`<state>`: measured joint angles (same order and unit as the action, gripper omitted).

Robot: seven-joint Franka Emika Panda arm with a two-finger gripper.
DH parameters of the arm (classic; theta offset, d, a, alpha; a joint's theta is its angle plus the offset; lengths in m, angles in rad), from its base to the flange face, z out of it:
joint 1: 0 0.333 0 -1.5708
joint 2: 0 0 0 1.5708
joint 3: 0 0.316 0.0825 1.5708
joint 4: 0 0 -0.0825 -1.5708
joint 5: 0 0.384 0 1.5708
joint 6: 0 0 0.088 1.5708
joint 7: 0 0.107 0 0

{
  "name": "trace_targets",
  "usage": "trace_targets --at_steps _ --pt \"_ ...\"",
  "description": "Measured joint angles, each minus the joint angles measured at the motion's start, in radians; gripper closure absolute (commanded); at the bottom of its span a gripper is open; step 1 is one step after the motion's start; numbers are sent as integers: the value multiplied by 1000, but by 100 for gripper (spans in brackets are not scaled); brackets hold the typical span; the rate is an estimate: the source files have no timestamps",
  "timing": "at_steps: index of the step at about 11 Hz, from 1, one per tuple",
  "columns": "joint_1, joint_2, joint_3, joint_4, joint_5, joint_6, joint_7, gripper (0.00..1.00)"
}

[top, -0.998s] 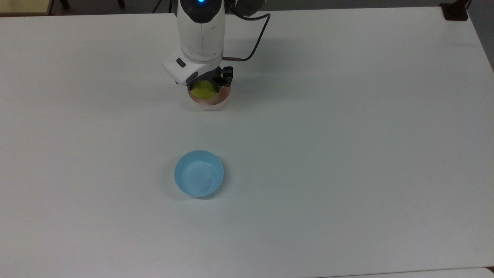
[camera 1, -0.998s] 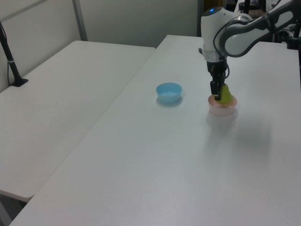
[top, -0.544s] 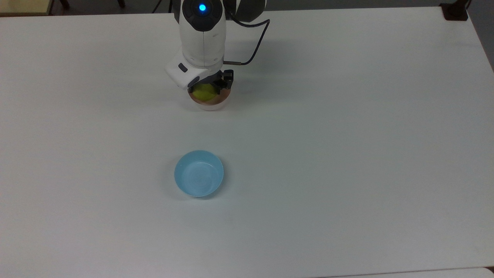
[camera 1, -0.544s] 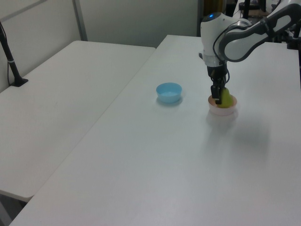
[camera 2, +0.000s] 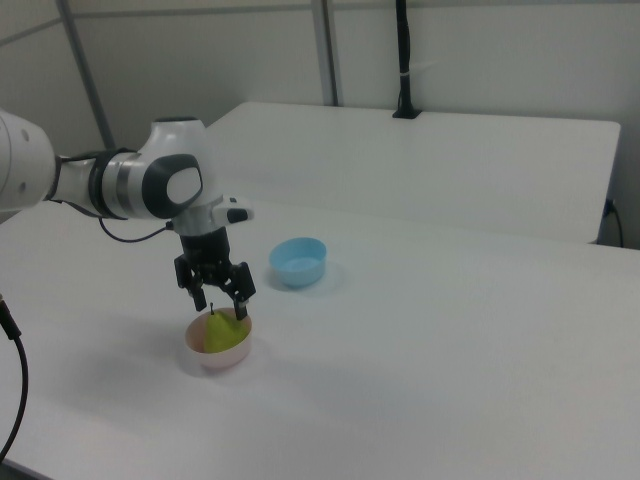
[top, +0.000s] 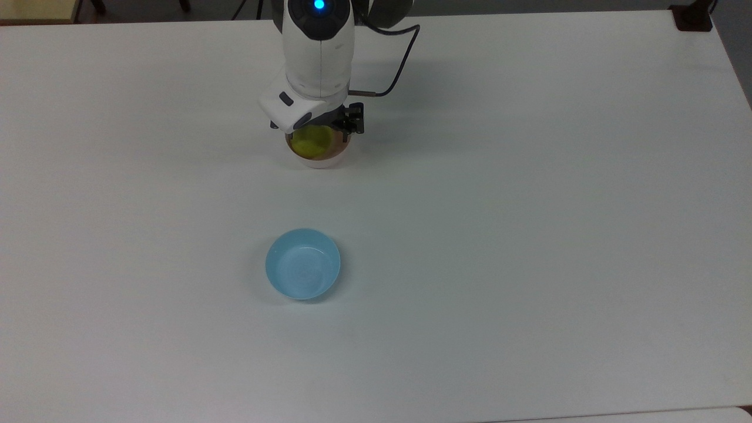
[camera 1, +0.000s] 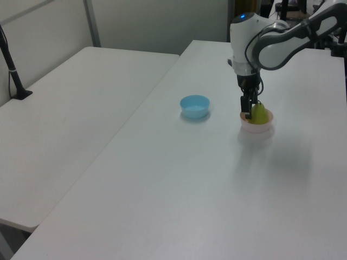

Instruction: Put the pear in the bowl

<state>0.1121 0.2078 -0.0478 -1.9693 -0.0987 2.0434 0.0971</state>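
Right view: pincer (camera 2: 220, 304) spread open just above the pear (camera 2: 224, 331), fingers straddling the stem tip, nothing held. Pear sitting inside the pink bowl (camera 2: 217, 353), stem end up, body below and above the rim line.

Top view: pear (top: 311, 141) seen as a yellow-green patch within the pink bowl (top: 320, 160), partly under the wrist housing. Pincer (top: 329, 130) above the far half of the bowl. Blue bowl (top: 302, 264) well apart, toward the near edge of the white worktop (top: 529, 235), holding nothing.

Left view: pear (camera 1: 261, 114) upright in the pink bowl (camera 1: 256, 126), dark fingers (camera 1: 248, 108) just beside its upper part on the left view's left.

Change over the last second: a second ago, pear clamped between the fingers and tilted over the bowl; half a second ago, lowered deeper; now released, fingers parted, wrist a touch higher and shifted slightly toward the top view's right. Bowl itself unmoved, blue bowl unmoved.

Meaning for the task: placement looks done, pear at rest in the right bowl. Remaining, by judgement: a straight lift clear without clipping the stem or nudging the light bowl.
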Motion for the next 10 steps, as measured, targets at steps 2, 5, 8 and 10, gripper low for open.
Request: trace_targets --at_steps 2,5,8,10 --pt "4 -24 0 60 0 -59 0 0" --pt "15 -73 1 168 0 -170 3 0" --pt "15 -106 1 305 1 -313 3 0" --pt "14 -140 -3 359 11 -370 3 0"
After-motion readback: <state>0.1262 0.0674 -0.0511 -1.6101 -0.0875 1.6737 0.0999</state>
